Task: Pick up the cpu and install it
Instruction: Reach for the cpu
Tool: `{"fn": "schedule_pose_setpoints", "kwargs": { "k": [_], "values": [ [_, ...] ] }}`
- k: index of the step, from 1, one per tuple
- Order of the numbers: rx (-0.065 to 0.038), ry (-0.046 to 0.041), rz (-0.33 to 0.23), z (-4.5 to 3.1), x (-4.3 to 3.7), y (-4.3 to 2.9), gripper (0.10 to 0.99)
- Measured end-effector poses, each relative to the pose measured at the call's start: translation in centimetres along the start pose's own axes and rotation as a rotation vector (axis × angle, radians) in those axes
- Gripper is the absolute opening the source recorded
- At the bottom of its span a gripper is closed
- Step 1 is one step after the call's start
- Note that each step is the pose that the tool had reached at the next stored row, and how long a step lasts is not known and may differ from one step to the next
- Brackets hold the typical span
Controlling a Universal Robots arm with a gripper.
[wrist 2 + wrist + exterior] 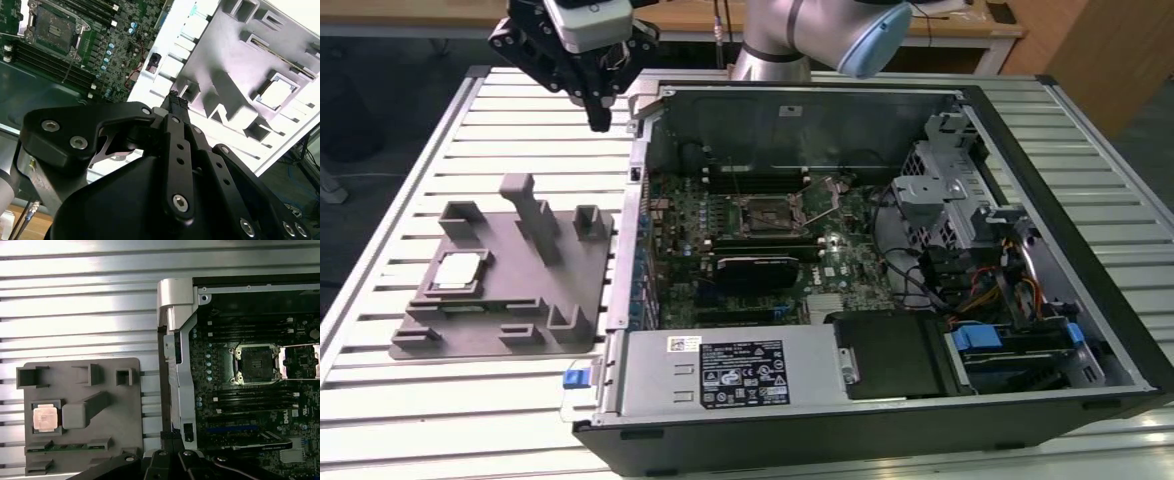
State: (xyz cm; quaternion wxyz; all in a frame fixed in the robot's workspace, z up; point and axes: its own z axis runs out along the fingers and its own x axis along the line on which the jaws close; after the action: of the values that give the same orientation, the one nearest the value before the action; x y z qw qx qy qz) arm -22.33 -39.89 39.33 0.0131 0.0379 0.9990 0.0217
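Note:
The cpu (458,272) is a small square chip with a silvery top, lying flat in a recess of the grey plastic tray (520,320) on the exterior view's left. Both wrist views show the cpu (44,418) (276,93) resting there untouched. My gripper (598,122) hangs high above the table, beyond the tray's far end and beside the case's corner. The fingers (175,100) are shut together with nothing between them. The socket (767,212) sits mid-motherboard, and the first wrist view shows the socket (256,363) with its metal frame swung open.
The open computer case (1014,110) fills the exterior view's right, with a drive cage (947,190), cables and a power supply (734,370) inside. Upright blocks (527,215) rise from the tray. The slatted metal table (400,180) stretches around both.

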Motion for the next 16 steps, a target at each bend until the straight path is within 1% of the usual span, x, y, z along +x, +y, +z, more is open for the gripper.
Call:
{"fn": "schedule_pose_setpoints", "kwargs": {
  "k": [16],
  "values": [
    [0.0,0.0,0.0,-0.04,1.58,-0.12,0.106]
  ]
}}
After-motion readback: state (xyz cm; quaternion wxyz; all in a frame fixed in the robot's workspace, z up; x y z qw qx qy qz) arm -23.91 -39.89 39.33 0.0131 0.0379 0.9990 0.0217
